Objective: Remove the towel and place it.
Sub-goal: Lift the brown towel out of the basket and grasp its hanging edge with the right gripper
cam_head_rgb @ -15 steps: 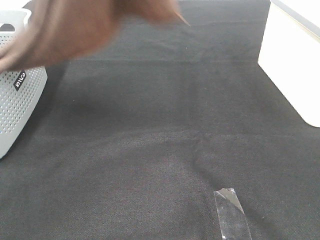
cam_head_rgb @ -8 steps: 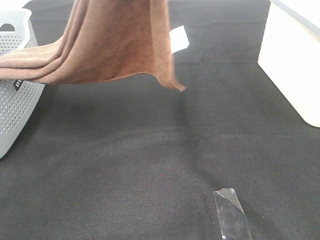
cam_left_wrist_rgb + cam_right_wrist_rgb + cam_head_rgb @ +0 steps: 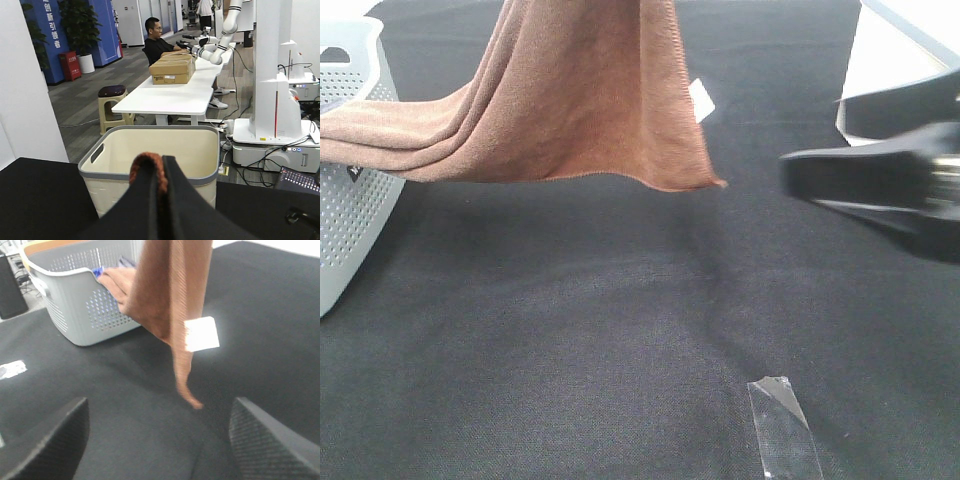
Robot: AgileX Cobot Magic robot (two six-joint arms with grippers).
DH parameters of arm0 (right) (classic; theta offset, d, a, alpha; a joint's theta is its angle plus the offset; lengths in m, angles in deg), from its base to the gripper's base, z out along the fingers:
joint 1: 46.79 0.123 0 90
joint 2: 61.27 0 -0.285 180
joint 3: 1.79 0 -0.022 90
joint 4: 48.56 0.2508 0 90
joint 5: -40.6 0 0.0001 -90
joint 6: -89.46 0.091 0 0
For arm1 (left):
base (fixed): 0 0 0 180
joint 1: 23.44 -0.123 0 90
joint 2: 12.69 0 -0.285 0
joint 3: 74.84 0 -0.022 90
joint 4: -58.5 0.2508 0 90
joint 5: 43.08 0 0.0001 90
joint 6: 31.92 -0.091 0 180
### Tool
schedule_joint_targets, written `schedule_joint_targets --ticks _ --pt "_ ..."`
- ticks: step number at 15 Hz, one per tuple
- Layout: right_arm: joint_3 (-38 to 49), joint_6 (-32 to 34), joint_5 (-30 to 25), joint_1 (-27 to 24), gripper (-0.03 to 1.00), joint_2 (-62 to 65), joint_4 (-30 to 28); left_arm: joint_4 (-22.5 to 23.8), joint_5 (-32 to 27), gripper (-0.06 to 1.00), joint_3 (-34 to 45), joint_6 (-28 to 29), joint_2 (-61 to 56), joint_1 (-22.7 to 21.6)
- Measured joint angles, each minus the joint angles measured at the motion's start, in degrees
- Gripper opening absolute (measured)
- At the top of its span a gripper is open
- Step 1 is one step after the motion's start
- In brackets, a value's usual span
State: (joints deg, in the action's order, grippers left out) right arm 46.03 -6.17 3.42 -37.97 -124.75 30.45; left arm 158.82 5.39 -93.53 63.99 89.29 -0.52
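left end effector (image 3: 159, 172): pinching towel (image 3: 590, 100) | right end effector (image 3: 159, 436): jaws apart

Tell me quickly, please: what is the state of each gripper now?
Left gripper: closed, holding the towel.
Right gripper: open, holding nothing.

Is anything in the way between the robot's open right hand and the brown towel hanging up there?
No, nothing visible. The right hand is open and faces the hanging corner of the towel, with only black table cloth below the gap. The grey basket sits off to one side.
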Motion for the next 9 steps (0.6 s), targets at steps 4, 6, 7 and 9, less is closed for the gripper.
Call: schedule_joint_targets --ticks 4,6,7,9 --pt "0.0 -22.57 -2.29 0.0 0.73 -15.01 17.53 0.0 -0.52 0.0 0.0 -0.06 2.23 0.0" --pt "-0.52 -27.22 -2.92 0.0 0.73 -21.89 20.05 0.0 -0.57 0.0 0.0 -0.23 3.5 0.0" --pt "-0.97 -28.07 -3.09 0.0 0.73 -22.92 20.05 0.0 -0.57 0.0 0.0 -0.34 4.01 0.0" --pt "-3.61 -29.56 -2.98 0.0 0.73 -27.79 20.11 0.0 -0.63 0.0 0.0 -1.6 4.47 0.0"
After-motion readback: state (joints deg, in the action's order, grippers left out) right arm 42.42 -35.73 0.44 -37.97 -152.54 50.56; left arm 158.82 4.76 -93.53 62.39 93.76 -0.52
